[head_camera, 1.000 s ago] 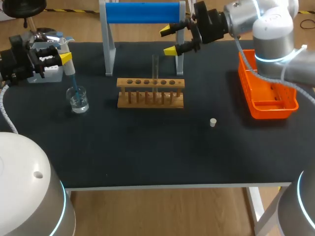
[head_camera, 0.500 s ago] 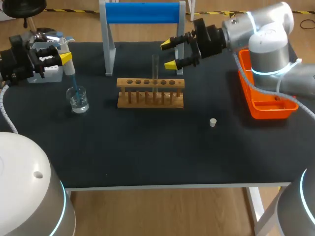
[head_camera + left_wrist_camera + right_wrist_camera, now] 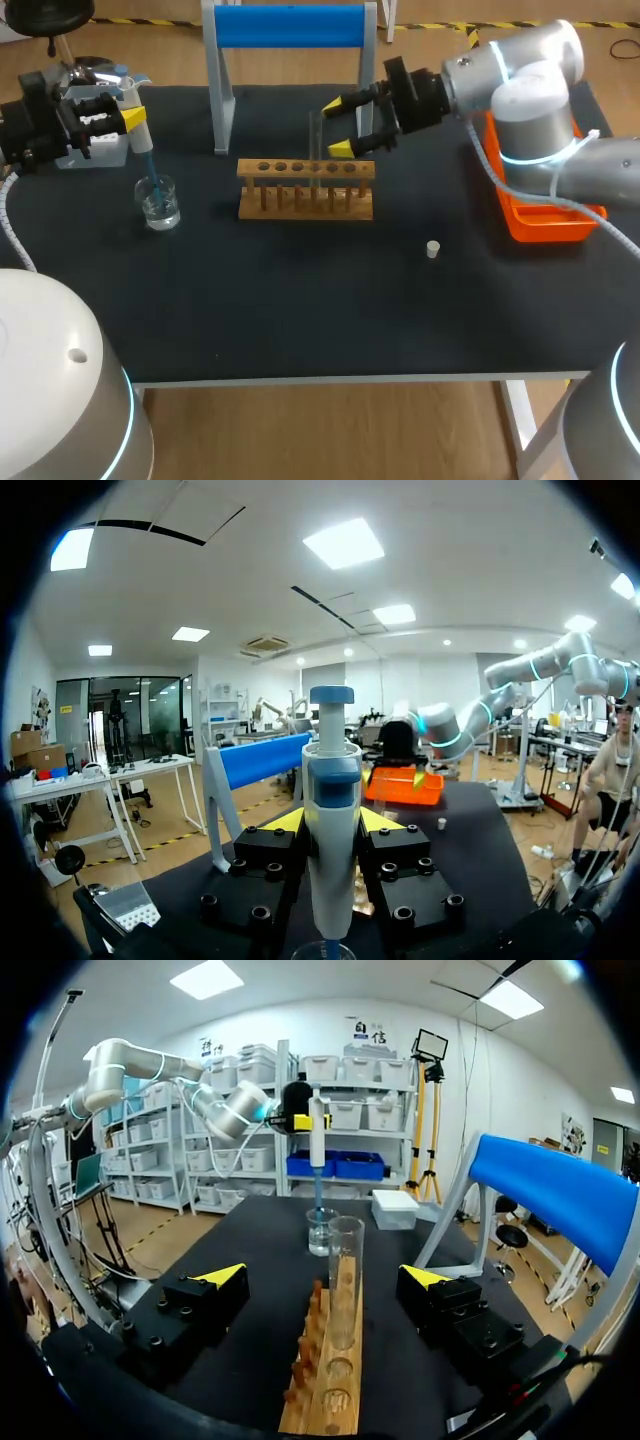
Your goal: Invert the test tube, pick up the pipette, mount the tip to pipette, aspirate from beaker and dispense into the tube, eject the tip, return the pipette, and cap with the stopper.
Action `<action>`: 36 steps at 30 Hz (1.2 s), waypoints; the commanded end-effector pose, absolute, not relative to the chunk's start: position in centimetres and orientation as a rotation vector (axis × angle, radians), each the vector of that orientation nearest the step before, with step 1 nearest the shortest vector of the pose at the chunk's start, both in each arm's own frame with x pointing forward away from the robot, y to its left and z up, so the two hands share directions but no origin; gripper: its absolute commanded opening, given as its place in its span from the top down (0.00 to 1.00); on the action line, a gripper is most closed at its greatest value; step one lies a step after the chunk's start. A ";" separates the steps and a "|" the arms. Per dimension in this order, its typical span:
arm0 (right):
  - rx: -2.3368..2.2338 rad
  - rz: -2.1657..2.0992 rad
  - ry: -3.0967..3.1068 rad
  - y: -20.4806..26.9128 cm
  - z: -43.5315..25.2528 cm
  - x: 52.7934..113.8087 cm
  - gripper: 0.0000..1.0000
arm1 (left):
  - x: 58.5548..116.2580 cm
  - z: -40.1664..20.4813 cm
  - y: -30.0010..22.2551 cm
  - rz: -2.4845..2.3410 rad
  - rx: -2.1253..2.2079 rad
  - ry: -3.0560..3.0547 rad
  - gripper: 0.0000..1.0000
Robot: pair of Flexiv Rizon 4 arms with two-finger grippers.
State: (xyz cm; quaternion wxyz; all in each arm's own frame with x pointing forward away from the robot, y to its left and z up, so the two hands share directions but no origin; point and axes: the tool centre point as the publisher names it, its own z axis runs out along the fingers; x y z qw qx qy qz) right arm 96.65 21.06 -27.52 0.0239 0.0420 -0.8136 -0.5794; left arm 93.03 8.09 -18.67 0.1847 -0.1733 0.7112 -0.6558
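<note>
– Two grippers are showing over the table (image 3: 300, 300); what is the left gripper (image 3: 133, 119) doing?
– It is sitting at the far left, with its arm coming in level from the left edge, and it is clamping the pipette (image 3: 331, 780) from both sides. The pipette is standing upright, and its blue tip is reaching down into the beaker (image 3: 159, 203).
– And the right gripper (image 3: 338, 126)?
– Its arm is coming in from the right and bending over the orange basket (image 3: 545, 222), with the wrist lying level and pointing left. The fingers are standing wide apart, one farther and one nearer, gripping nothing.
– Where is the test tube (image 3: 345, 1260) sitting?
– It is standing upright in the wooden rack (image 3: 305, 192), open end up. It is just ahead of the gap between those fingers and touching neither.
– And the stopper (image 3: 432, 249)?
– It is lying alone on the table, right of the rack and nearer than it.
</note>
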 end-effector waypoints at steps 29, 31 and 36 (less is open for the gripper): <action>0.043 -1.643 -2.757 24.1 -29.4 97.6 0.00 | 93.0 -18.6 8.0 -1.844 -0.492 2.007 1.00; 0.042 -1.635 -2.765 24.2 -29.4 97.6 0.00 | 93.0 -18.6 8.0 -1.844 -0.492 2.007 1.00; 0.043 -1.606 -2.789 24.7 -29.6 97.9 0.00 | 93.0 -18.6 8.0 -1.844 -0.492 2.007 1.00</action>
